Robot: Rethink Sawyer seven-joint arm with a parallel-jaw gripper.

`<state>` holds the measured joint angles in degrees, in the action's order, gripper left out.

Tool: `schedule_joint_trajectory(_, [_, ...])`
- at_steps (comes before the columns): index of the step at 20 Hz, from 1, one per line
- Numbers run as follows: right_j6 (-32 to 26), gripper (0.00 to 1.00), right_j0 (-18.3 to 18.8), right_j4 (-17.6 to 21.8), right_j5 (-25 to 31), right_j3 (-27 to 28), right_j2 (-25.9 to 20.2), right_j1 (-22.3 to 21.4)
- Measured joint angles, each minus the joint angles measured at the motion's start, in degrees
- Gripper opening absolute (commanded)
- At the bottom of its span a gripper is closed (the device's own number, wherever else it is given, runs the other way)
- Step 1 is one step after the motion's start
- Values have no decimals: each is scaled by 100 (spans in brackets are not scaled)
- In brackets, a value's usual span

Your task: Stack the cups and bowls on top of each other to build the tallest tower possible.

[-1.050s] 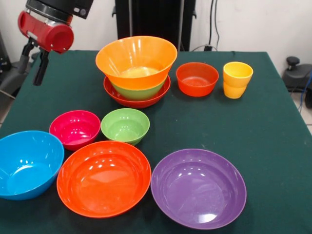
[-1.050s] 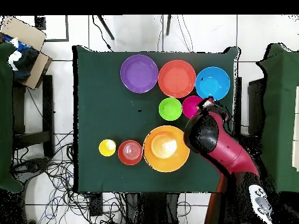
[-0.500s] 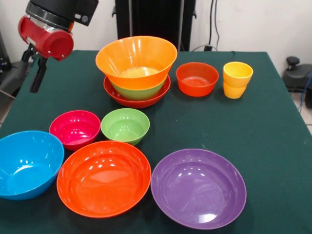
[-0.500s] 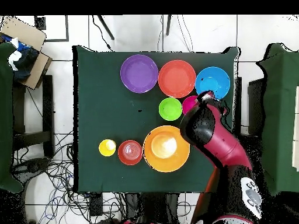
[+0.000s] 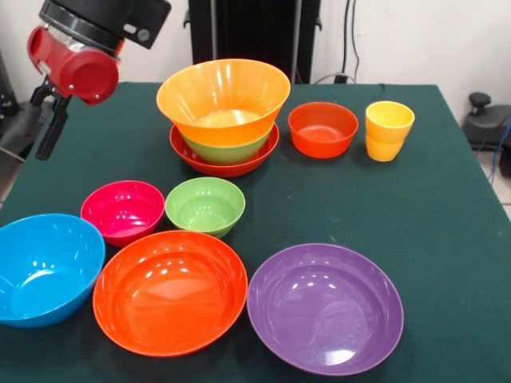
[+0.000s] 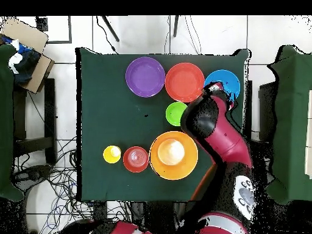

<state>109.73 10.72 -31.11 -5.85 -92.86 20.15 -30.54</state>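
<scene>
The tower stands at the back centre: a large orange bowl (image 5: pixel 223 92) (image 6: pixel 173 155) nested in a lime green bowl (image 5: pixel 227 150) on a wide red-orange bowl (image 5: pixel 200 162). To its right are a small red-orange bowl (image 5: pixel 322 129) (image 6: pixel 136 159) and a yellow cup (image 5: pixel 389 130) (image 6: pixel 111 154). In front lie magenta (image 5: pixel 123 211), small green (image 5: pixel 205 205), blue (image 5: pixel 44 267), large red-orange (image 5: pixel 170 291) and purple (image 5: pixel 325 307) bowls. My gripper (image 5: pixel 46 140) (image 6: pixel 217 90) hangs high over the table's left edge and holds nothing. In the overhead view the arm hides the magenta bowl.
The green table (image 5: pixel 447 207) ends close to the blue bowl at the left and front. A cardboard box (image 6: pixel 24 46) and cables lie on the floor beside the table in the overhead view.
My gripper has drifted slightly leftward in the front view, over the table's left edge. In the overhead view the arm now covers the magenta bowl and reaches the blue bowl's rim.
</scene>
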Motion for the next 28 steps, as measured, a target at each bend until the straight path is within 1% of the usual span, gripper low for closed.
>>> schedule_joint_trajectory(1, [22, 100, -66, -72, 41, 34, 55, 21])
schedule_joint_trajectory(2, [85, 100, -227, -239, 188, 109, 191, 68])
schedule_joint_trajectory(3, [126, 100, -324, -326, 291, 150, 275, 92])
schedule_joint_trajectory(6, [378, 100, -728, -610, 875, 308, 626, 178])
schedule_joint_trajectory(10, [851, 100, -1169, -789, 1725, 453, 993, 203])
schedule_joint_trajectory(13, [1111, 100, -1336, -827, 2088, 515, 1138, 202])
schedule_joint_trajectory(14, [1355, 100, -1455, -841, 2371, 575, 1248, 202])
schedule_joint_trajectory(16, [1487, 100, -1499, -841, 2488, 609, 1294, 201])
schedule_joint_trajectory(17, [1656, 100, -1530, -841, 2581, 652, 1342, 202])
schedule_joint_trajectory(21, [1844, 100, -1506, -841, 2597, 671, 1392, 203])
schedule_joint_trajectory(28, [1865, 100, -1449, -841, 2597, 672, 1458, 208])
